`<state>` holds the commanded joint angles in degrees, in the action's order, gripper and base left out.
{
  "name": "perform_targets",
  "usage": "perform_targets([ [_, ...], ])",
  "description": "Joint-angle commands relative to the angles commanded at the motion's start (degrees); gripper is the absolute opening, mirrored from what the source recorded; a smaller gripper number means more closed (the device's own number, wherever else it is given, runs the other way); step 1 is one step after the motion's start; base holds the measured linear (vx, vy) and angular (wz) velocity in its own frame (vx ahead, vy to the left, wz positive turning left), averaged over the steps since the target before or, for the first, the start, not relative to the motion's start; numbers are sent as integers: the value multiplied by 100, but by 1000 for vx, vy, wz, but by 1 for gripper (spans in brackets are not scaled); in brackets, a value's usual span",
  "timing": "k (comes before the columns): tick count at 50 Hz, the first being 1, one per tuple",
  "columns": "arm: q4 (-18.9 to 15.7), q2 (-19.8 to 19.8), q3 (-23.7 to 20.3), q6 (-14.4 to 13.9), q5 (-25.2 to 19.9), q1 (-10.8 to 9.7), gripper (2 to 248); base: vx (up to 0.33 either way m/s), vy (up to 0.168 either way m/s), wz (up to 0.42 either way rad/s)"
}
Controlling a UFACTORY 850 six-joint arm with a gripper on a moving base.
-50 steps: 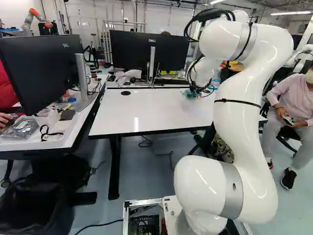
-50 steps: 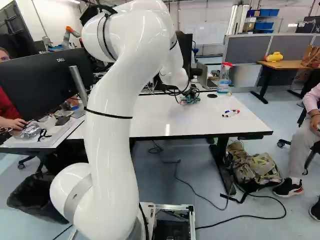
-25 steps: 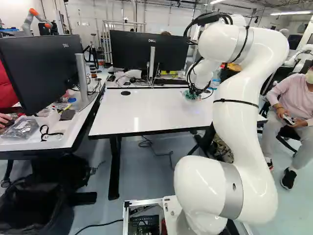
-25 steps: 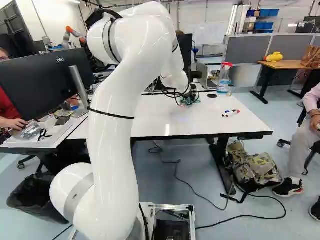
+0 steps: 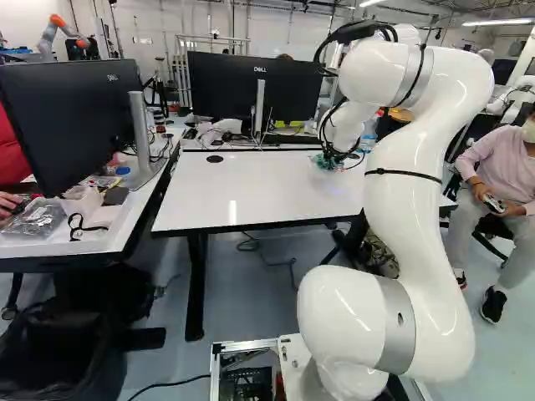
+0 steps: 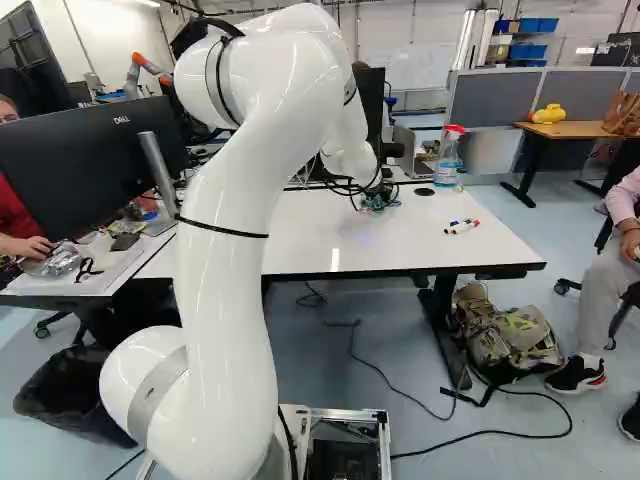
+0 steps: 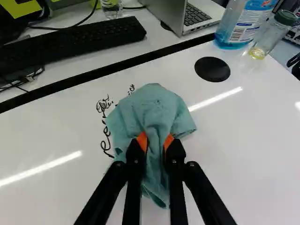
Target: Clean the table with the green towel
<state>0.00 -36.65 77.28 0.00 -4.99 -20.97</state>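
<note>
The green towel [image 7: 157, 108] lies bunched and creased on the white table [image 6: 320, 250], toward its far side. The gripper [image 6: 376, 198] has it pinched: the orange pads [image 7: 142, 140] press a gathered fold of cloth from both sides, and the rest spreads out ahead of the fingers, with a tail hanging back between them. Black handwriting [image 7: 107, 140] runs along one side of the towel, close against its edge. Ahead and to the other side, apart from the cloth, is a round black grommet [image 7: 212, 69]; past it a spray bottle [image 7: 240, 23] of blue liquid stands just beside a glass jar [image 7: 269, 35] with a green lid. Across the table's black far edge lie a black keyboard [image 7: 75, 42] and an open laptop [image 7: 176, 14]. Markers [image 6: 462, 227] rest at the table's right in the right base view, with a camouflage backpack [image 6: 510, 340] on the floor below.
</note>
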Motion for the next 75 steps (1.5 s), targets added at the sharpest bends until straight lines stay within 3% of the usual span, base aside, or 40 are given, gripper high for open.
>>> perform_targets([
  [27, 0, -60, 83, 0, 105, -23, 58, 0, 0, 0],
  [42, 0, -396, 554, 0, 105, -100, 58, 0, 0, 0],
  [75, 0, -1210, 1725, 0, 105, 17, 58, 0, 0, 0],
])
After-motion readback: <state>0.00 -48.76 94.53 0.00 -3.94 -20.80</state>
